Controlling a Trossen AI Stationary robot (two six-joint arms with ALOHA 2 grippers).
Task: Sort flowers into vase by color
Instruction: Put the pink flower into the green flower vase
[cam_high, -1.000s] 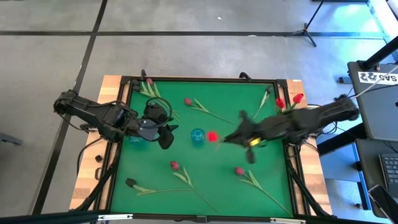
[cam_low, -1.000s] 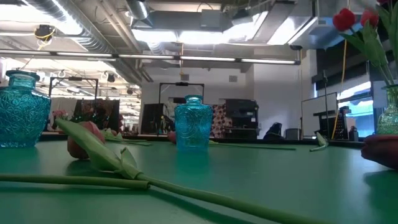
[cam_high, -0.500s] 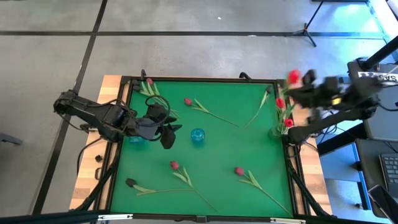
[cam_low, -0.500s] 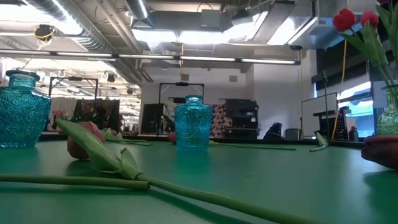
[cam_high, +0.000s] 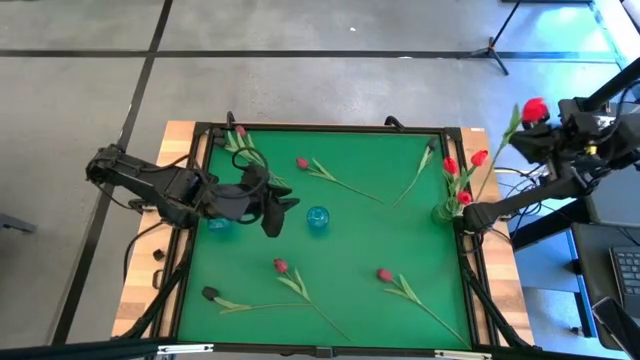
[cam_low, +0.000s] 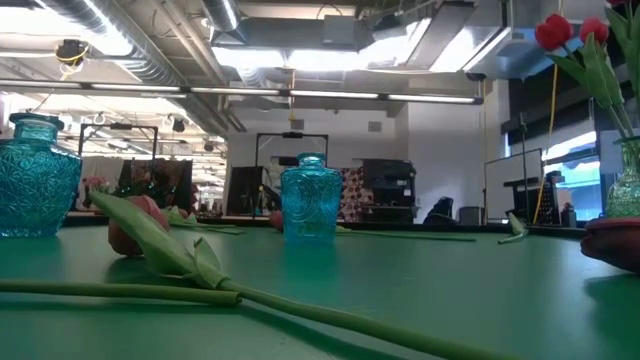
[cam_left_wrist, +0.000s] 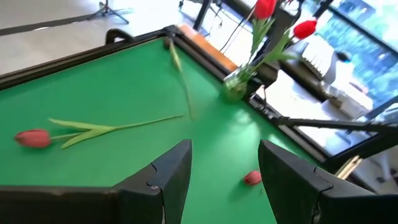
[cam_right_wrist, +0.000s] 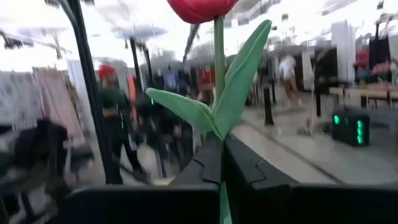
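Right gripper (cam_high: 548, 140) is off the desk's (cam_high: 380, 235) right edge, upper right of the high view, fingers clamped on a red tulip (cam_high: 522, 118). Its stem runs diagonally, bud up and to the right, tail down toward the clear vase (cam_high: 445, 209) at the right rim. In the right wrist view that stem stands upright between the fingers. Left gripper (cam_high: 271, 212) hangs over the desk's left side beside the blue vase (cam_high: 318, 220), fingers spread apart.
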